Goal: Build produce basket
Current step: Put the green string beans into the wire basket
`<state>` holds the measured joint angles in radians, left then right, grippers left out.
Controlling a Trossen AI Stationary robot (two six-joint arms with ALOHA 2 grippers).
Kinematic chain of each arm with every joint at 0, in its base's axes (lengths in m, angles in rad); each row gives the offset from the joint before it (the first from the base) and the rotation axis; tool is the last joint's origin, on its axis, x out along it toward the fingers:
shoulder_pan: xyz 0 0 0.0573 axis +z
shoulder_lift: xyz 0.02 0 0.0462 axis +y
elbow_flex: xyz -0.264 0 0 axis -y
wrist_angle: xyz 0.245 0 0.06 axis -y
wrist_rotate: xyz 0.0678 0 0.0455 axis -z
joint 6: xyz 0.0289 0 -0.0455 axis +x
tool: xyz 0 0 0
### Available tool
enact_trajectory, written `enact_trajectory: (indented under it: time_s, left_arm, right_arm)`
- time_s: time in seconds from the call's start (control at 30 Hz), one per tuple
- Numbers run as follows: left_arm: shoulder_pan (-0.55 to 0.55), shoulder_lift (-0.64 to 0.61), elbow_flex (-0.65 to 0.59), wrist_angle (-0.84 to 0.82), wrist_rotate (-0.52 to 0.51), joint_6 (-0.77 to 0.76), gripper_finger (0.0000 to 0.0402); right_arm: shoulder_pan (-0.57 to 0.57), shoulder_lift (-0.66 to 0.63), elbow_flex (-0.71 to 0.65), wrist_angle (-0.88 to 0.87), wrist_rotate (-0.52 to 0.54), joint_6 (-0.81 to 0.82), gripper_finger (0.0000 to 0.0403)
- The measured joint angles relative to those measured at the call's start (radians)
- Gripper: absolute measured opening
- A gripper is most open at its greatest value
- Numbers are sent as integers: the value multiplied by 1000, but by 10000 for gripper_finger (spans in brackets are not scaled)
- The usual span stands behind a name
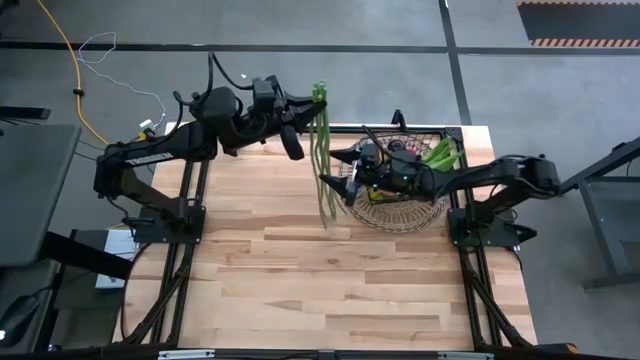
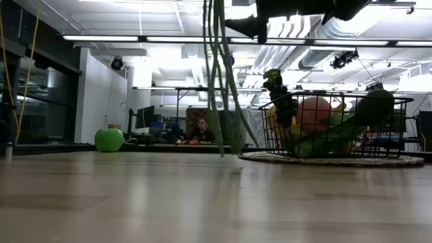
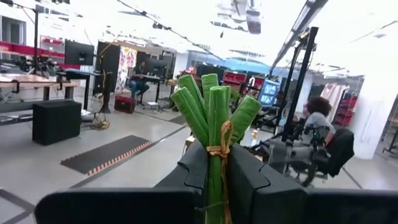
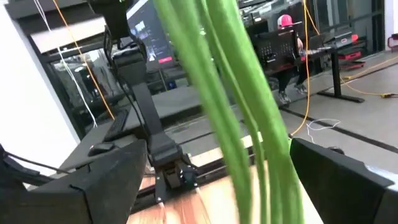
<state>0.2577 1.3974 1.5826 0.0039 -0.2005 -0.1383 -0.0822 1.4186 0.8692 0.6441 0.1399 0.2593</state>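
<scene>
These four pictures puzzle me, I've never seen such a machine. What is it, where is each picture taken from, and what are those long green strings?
It is a robot with two dark arms at a wooden table, each ending in a two-finger gripper. One picture looks straight down from above, one looks level across the tabletop, and two come from small cameras on the arms' wrists.

The green strings are a tied bunch of long green beans. The left gripper pinches the bunch at its tied top end, so it hangs down over the table. The right gripper sits open around the hanging bunch, its fingers on either side; I cannot tell if they touch it.

Behind the right gripper is a wire basket on a woven mat, already holding produce such as a pink peach. A green apple lies on the table outside the basket.
</scene>
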Motion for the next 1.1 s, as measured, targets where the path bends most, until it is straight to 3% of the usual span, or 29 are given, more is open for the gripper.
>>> enact_trajectory:
  time_s: [0.17,0.33,0.43,0.67,0.9,1.1]
  left_arm:
    - [0,15,18,24,11,-8,19]
    - [-5,15,21,28,26,-33,19]
    - [-6,16,21,61,54,-52,19]
    - [-6,15,21,135,96,-94,19]
    - [-6,17,21,222,95,-94,19]
    - [-6,21,21,256,95,-95,19]
  right_arm:
    - [-1,37,0,19,9,2,385]
    - [-3,43,0,20,115,-50,385]
    - [-10,43,0,21,120,-63,385]
    - [-27,43,0,22,79,-35,385]
    - [-21,67,0,31,-58,6,385]
    - [8,112,0,38,-85,64,385]
